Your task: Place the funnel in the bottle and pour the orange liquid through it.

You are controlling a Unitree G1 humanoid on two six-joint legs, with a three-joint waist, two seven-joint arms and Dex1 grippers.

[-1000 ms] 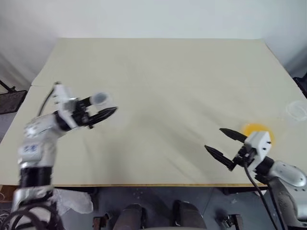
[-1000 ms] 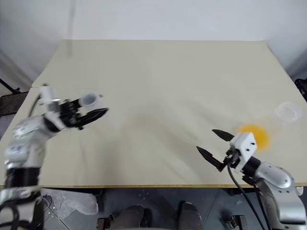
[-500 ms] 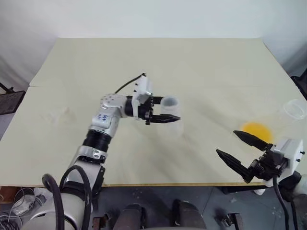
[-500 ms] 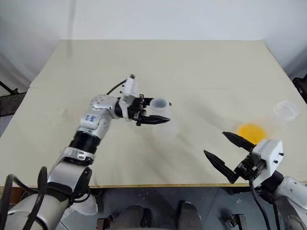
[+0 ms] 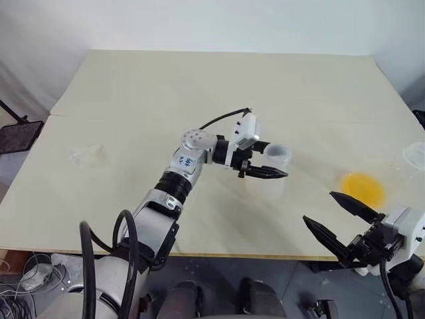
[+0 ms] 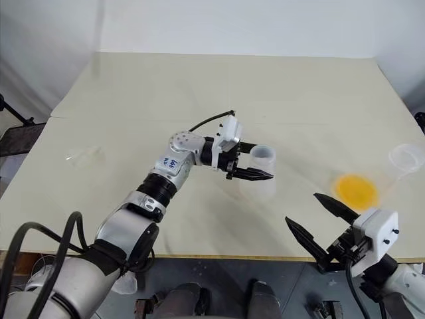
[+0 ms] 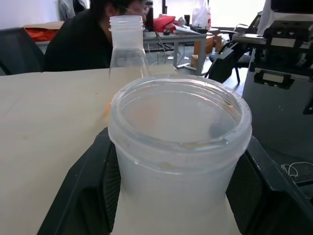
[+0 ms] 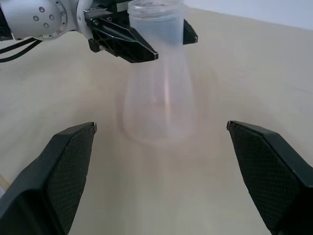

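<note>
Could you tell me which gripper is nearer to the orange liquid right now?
Right. The right gripper hangs open just in front of the orange liquid; the left gripper, holding the bottle, is farther away toward the table's middle.

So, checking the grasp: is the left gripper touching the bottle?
Touching. The right wrist view shows the left gripper with a finger pressed against each side of the neck of the bottle.

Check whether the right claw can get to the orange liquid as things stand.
Probably yes. The right claw is open, and the orange liquid sits close beside its fingertips with bare table between them. The bottle is well off to the side.
</note>
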